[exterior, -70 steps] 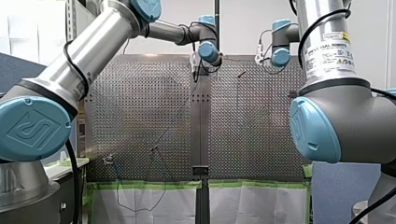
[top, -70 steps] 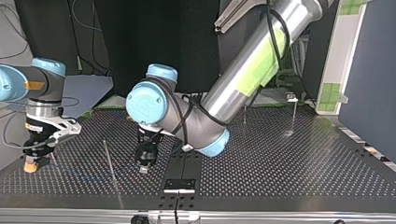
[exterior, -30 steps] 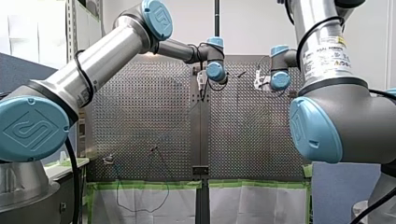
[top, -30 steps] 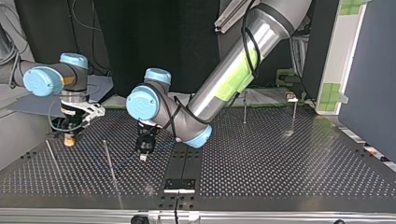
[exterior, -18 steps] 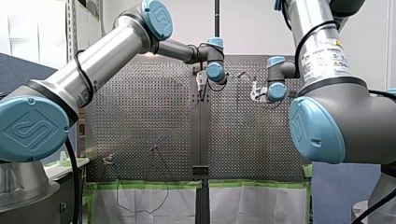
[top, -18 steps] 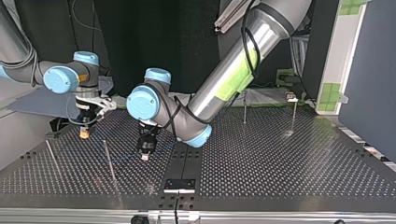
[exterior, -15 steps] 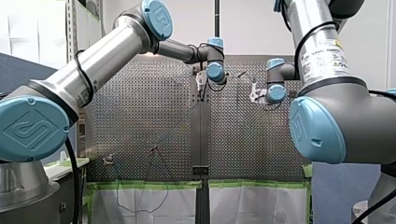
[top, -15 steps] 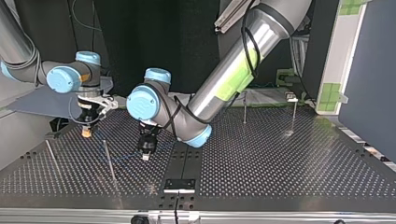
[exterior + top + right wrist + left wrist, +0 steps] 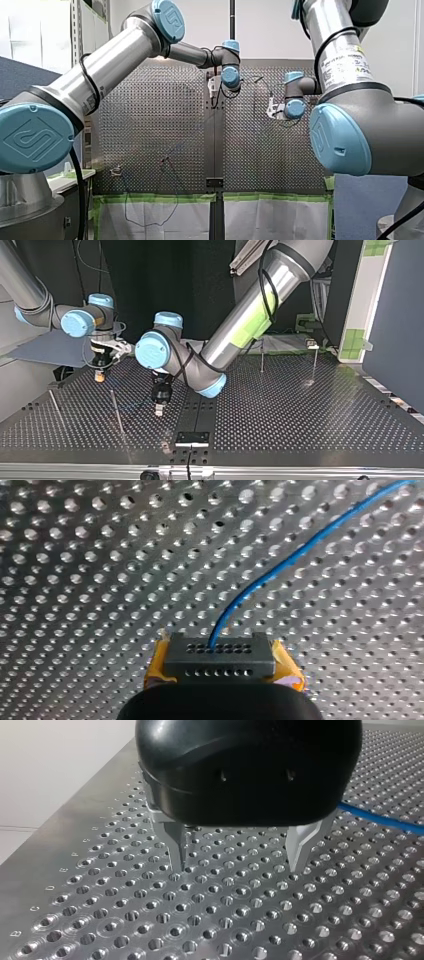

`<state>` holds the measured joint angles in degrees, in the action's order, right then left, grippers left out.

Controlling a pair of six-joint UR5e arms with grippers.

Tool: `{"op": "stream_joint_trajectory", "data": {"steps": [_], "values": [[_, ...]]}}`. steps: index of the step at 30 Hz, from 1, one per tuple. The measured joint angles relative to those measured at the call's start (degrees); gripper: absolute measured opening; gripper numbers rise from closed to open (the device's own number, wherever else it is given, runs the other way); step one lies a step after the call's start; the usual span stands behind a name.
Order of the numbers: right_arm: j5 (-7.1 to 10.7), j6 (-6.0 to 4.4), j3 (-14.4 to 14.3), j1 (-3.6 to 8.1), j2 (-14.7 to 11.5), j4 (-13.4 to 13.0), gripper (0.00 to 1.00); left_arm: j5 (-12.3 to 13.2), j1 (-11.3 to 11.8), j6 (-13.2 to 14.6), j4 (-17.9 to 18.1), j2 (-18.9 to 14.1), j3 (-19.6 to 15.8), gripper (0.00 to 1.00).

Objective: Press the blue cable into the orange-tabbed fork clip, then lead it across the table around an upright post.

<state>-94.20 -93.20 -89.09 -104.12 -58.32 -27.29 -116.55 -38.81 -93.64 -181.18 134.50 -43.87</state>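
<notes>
Blue cable [image 9: 280,565], pinched in right gripper [image 9: 217,650], is to be led taut round upright post [image 9: 117,412]; left gripper [image 9: 240,865] spread, empty.

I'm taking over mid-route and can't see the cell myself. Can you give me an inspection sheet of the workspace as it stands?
Surface: perforated table, metal, no damage seen.
Job's things: blue cable leads from the right gripper across the holes. An upright post stands between the two grippers in the top view. The orange-tabbed fork clip cannot be made out.
Clutter: nothing seen.
Grippers: right gripper, with yellow pads, is shut on the blue cable. Left gripper is open and empty, its metal fingers low over the table, with the cable beside it.
Cables: black arm cable runs along my left arm.
Surroundings: white cloth edged with green tape.
</notes>
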Motion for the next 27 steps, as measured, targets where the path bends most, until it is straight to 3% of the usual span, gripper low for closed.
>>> {"op": "stream_joint_trajectory", "data": {"steps": [9,17,27], "values": [[-0.37,0.79,-0.89,0.68,3.72,-1.51,0.00,-0.13,-0.06,-0.47,-1.37,0.00,-0.01,0.98],[-0.49,0.68,-1.62,0.92,6.27,-3.37,0.00,-0.16,0.04,-0.55,-1.52,0.00,-0.02,0.98],[-1.57,0.17,-2.32,0.81,11.39,-5.86,0.00,-1.15,0.21,-1.15,-1.60,0.00,-0.02,0.98]]}}
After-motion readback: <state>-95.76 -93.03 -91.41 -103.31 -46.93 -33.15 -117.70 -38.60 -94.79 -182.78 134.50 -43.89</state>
